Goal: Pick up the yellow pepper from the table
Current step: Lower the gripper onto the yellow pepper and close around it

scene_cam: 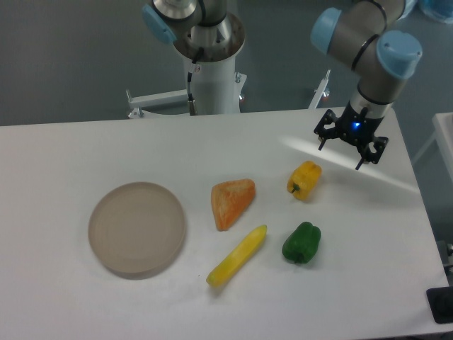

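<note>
The yellow pepper is small, stubby and lumpy, and lies on the white table right of centre. My gripper hangs above the table up and to the right of the pepper, apart from it. Its dark fingers are spread and nothing is between them, so it is open and empty.
A green bell pepper lies below the yellow pepper. A long slender yellow vegetable lies left of the green one. An orange wedge lies left of the yellow pepper. A round beige plate sits at the left. The table's right edge is near the gripper.
</note>
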Action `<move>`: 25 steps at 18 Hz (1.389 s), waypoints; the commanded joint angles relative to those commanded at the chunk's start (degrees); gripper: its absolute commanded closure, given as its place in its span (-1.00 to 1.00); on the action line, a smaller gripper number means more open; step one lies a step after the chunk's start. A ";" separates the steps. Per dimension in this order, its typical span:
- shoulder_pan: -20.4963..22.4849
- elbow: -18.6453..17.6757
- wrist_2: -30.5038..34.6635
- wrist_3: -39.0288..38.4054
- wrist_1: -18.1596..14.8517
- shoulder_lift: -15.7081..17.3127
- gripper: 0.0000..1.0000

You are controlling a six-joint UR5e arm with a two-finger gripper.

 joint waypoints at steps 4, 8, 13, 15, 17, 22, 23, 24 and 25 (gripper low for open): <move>-1.32 -2.28 0.00 -0.62 2.73 0.17 -1.00; -2.02 -5.97 0.00 0.00 8.52 0.62 -1.00; -2.90 -7.04 0.18 -0.53 8.97 0.70 -1.00; -3.43 -7.39 0.53 -0.79 9.32 0.44 -1.00; -3.43 -8.27 0.53 -0.70 9.59 0.44 -1.00; -4.22 -8.45 0.53 -0.79 9.59 0.09 -1.00; -4.48 -8.44 0.53 -0.88 9.76 0.00 -1.00; -4.49 -8.36 0.53 -0.70 10.11 -0.09 -0.99; -4.49 -8.27 0.44 -0.36 10.20 -0.09 -0.76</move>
